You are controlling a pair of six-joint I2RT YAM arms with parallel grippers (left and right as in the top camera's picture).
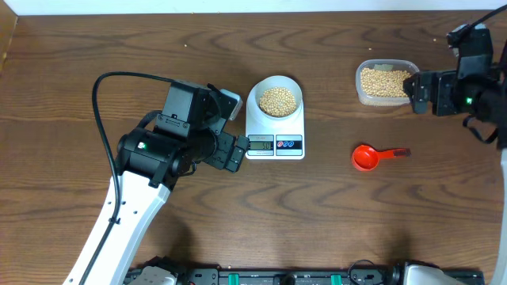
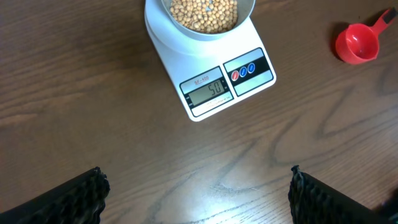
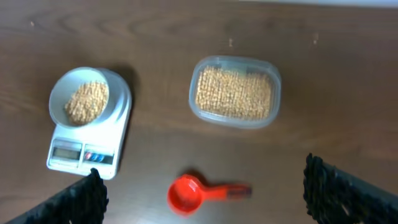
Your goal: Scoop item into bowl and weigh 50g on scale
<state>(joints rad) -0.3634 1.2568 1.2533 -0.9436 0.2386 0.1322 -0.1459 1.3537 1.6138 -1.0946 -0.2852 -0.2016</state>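
Overhead, the brown wooden bench [image 1: 63,47] lies bare at far left and between the white flat rectangular kitchen scale [image 1: 275,144] and the red plastic scoop [image 1: 367,156], whose handle points right. The scale's display, at its near end, reads 50; the small round pale bowl [image 1: 257,95] of tan-yellow beans [image 1: 278,100] sits on its far end. The left claw [image 2: 198,177] and the right claw [image 3: 202,168] both stand wide open.

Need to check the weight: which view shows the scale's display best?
Left wrist: the display is close and sharp, reading 50. Overhead shows it tiny, right wrist blurred; neither is as clear.
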